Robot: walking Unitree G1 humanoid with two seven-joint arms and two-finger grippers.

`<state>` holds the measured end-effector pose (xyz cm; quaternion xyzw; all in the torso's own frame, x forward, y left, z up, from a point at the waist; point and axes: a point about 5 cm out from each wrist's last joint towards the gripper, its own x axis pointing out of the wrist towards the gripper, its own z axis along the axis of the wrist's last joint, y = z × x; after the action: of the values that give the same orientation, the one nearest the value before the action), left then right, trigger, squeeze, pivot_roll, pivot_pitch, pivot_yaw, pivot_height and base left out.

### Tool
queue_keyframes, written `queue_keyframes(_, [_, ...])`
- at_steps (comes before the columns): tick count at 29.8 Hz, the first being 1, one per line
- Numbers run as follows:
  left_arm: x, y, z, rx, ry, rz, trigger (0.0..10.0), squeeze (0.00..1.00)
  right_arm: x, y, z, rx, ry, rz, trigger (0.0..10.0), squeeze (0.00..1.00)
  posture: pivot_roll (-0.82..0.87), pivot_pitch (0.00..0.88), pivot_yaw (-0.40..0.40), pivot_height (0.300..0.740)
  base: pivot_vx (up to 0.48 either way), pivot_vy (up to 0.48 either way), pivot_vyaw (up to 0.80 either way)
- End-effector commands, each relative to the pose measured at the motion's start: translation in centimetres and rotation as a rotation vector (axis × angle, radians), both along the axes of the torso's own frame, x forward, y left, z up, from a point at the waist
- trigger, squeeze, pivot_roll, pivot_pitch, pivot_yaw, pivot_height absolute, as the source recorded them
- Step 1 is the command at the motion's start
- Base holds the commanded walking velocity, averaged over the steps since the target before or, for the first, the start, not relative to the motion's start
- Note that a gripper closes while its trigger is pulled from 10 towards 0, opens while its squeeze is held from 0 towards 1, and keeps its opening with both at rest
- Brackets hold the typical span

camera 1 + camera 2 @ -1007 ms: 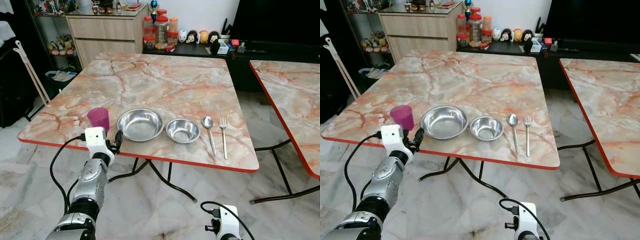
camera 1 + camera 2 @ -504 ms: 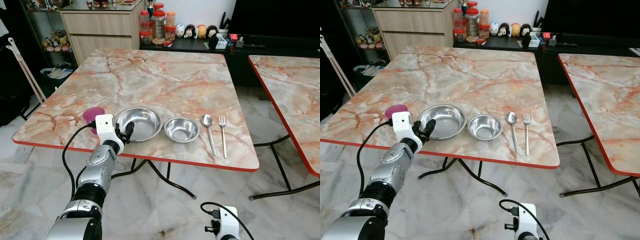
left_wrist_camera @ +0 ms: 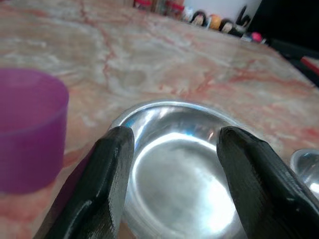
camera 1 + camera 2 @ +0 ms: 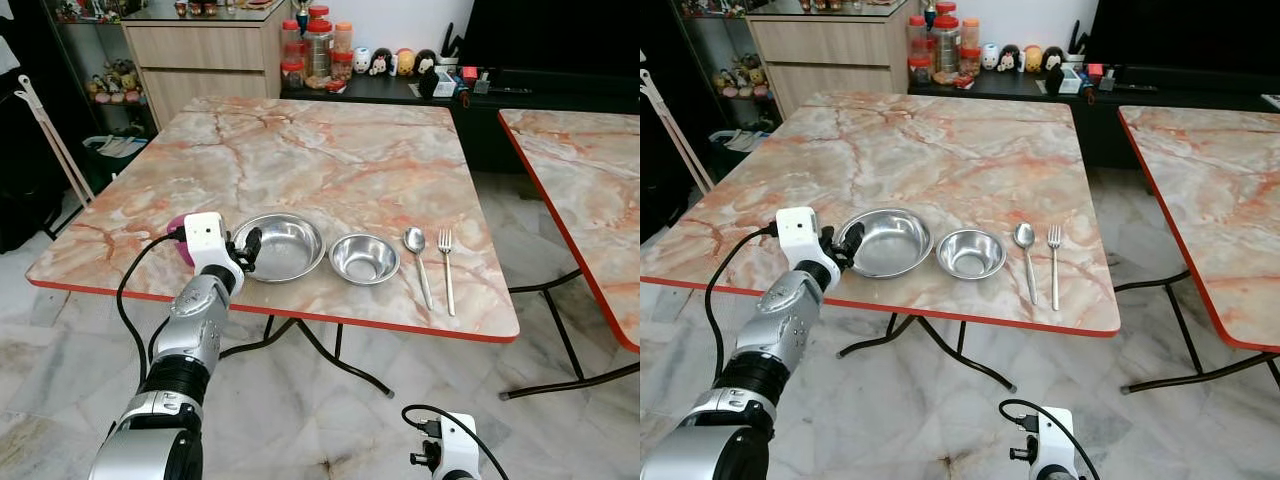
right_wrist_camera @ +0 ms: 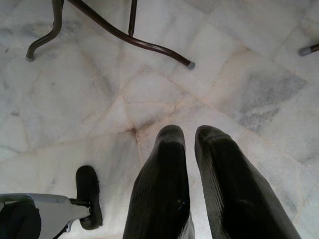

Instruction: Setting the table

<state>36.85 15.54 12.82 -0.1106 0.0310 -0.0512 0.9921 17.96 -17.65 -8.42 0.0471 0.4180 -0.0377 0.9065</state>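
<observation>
Left claw (image 4: 243, 250), fingers spread, at lower-left near rim of large shallow steel bowl (image 4: 281, 247): light, rigid, slick—pinch the rim.

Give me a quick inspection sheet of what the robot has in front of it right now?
Surface: marble-pattern table with a red edge.
Job's things: purple cup, large steel bowl, small steel bowl, spoon, fork, in a row near the front edge.
Clutter: nothing seen on this table.
Grippers: left gripper open at the large bowl's rim; right gripper shut, hanging low over the floor.
Cables: black cable looping from the left wrist.
Surroundings: second table, cabinet, jars.
</observation>
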Motion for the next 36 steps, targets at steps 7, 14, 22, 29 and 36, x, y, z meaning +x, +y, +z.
queue_keyframes(7, [0.1, -0.5, -0.8, 0.015, 0.070, 0.018, 10.0, 1.00, 0.2, -0.2, 0.1, 0.002, -0.009, -0.016, 10.0, 0.00, 0.03, 0.000, -0.002, 0.740, 0.000, 0.000, 0.00])
queue_keyframes(14, [0.3, -1.3, -0.8, 0.030, 0.101, 0.030, 10.0, 0.00, 0.2, -0.3, 0.1, 0.002, -0.010, -0.015, 10.0, 0.00, 0.03, 0.000, -0.003, 0.740, 0.000, 0.000, 0.00])
queue_keyframes(22, [0.5, -1.2, -0.8, 0.051, 0.120, 0.080, 10.0, 0.00, 0.2, -0.3, 0.1, 0.003, -0.012, -0.019, 10.0, 0.00, 0.02, 0.000, -0.004, 0.740, 0.000, 0.000, 0.00])
queue_keyframes(29, [0.5, -0.8, -1.3, 0.058, 0.163, 0.116, 10.0, 0.00, 0.2, -0.3, 0.1, 0.003, -0.011, -0.018, 10.0, 0.00, 0.02, 0.000, -0.004, 0.740, 0.000, 0.000, 0.00])
queue_keyframes(36, [0.6, -0.9, -1.9, 0.024, 0.216, 0.134, 10.0, 0.00, 0.1, -0.3, 0.1, 0.004, -0.009, -0.017, 10.0, 0.00, 0.02, 0.000, -0.003, 0.740, 0.000, 0.000, 0.00])
